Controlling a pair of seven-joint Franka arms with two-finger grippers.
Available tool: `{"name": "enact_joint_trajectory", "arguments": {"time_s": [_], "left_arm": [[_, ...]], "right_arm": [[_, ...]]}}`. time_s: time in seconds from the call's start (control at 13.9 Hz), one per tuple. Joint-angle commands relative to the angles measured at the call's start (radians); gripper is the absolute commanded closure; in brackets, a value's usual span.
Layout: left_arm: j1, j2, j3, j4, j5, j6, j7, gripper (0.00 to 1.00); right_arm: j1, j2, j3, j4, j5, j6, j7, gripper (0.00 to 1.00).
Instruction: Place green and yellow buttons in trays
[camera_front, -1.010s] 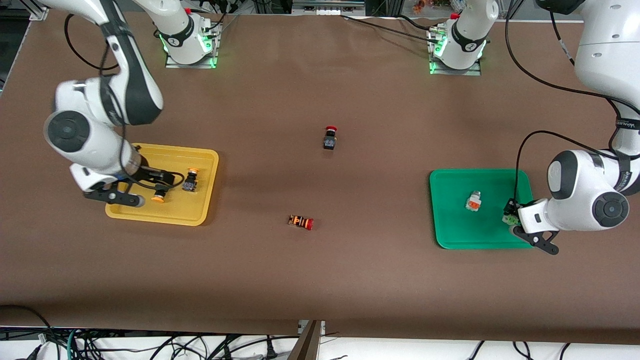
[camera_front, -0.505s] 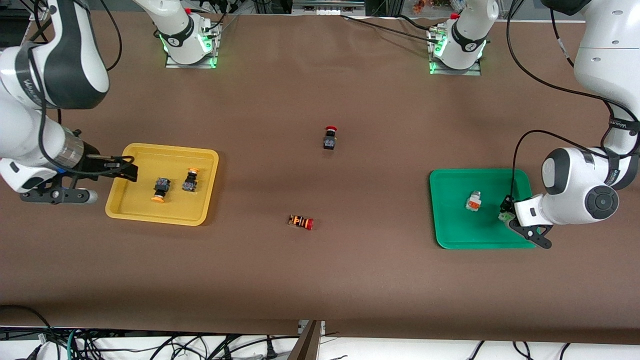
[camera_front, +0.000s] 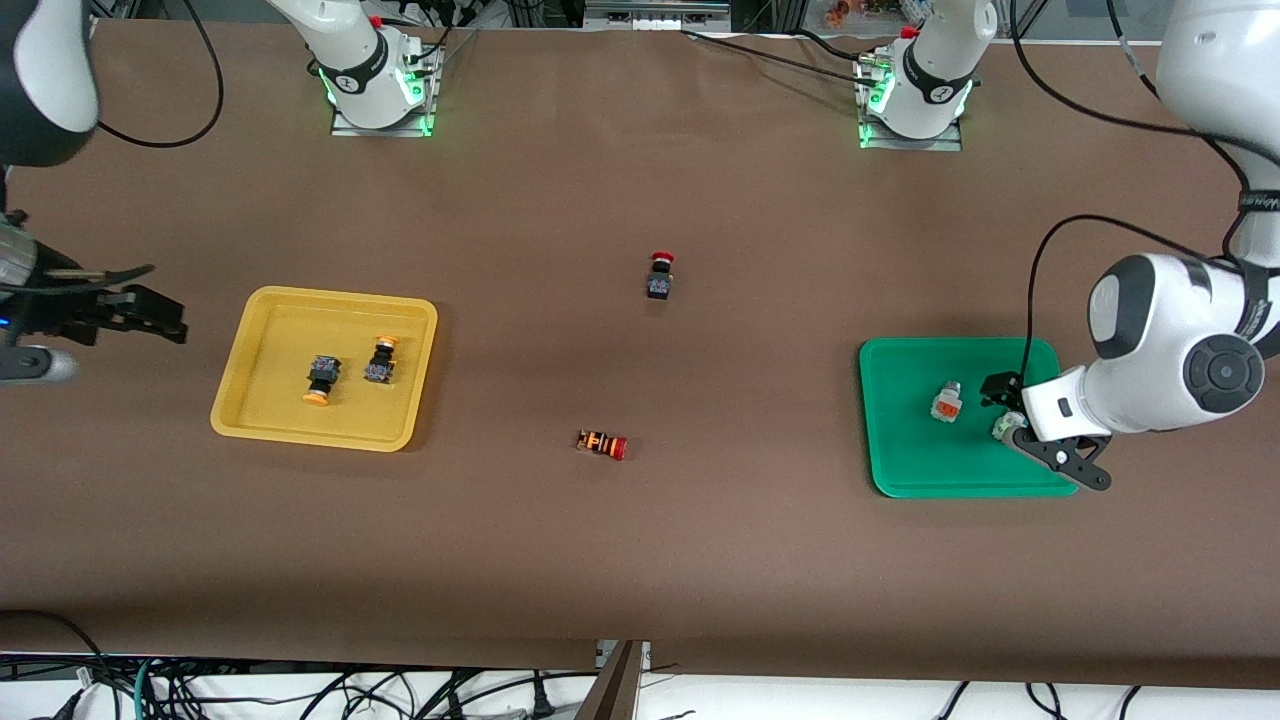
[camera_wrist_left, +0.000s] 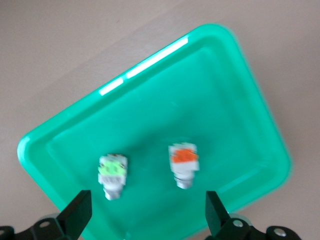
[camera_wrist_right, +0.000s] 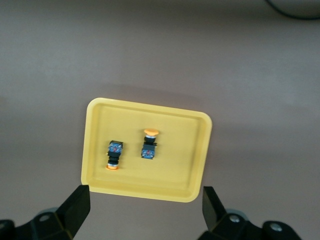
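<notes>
The yellow tray (camera_front: 262, 420) (camera_wrist_right: 150, 192) holds two black buttons with yellow-orange caps (camera_front: 320, 378) (camera_front: 381, 360) (camera_wrist_right: 114, 154) (camera_wrist_right: 149, 145). In the green tray (camera_front: 900, 470) (camera_wrist_left: 150, 60) lie a silver-white orange-faced button (camera_front: 945, 402) (camera_wrist_left: 184, 162) and a green-faced one (camera_front: 1003, 428) (camera_wrist_left: 112, 174). My left gripper (camera_front: 1005, 408) (camera_wrist_left: 145, 217) is rising open well above the green-faced button, holding nothing. My right gripper (camera_front: 165, 318) (camera_wrist_right: 145, 212) is open and empty, up in the air off the yellow tray's edge at the right arm's end of the table.
A black button with a red mushroom cap (camera_front: 660, 276) stands mid-table. A red-capped button with an orange-striped body (camera_front: 602, 443) lies nearer the front camera. Both sit on bare brown tabletop between the trays.
My left gripper opened and let go of the green-faced button, which now lies in the green tray. My right arm pulled back and up from the yellow tray.
</notes>
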Motion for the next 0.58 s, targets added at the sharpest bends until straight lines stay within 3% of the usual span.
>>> {"name": "enact_joint_trajectory", "arguments": {"time_s": [0.0,0.29,0.5], "left_arm": [[-0.012,-0.065,-0.019,0.084,0.003,-0.184,-0.072,0.00],[-0.105,-0.134,-0.005,0.239,0.002,-0.411,-0.072,0.00],[-0.153,-0.274,0.047,0.209,-0.009,-0.416,-0.086,0.00]], "right_arm": [[-0.061,-0.058,0.004,-0.019,0.018,-0.018,-0.055,0.01],[-0.061,-0.123,0.001,-0.139,0.017,0.052,-0.005,0.01],[-0.038,-0.175,-0.012,-0.243,0.018,0.109,0.054,0.01]]}}
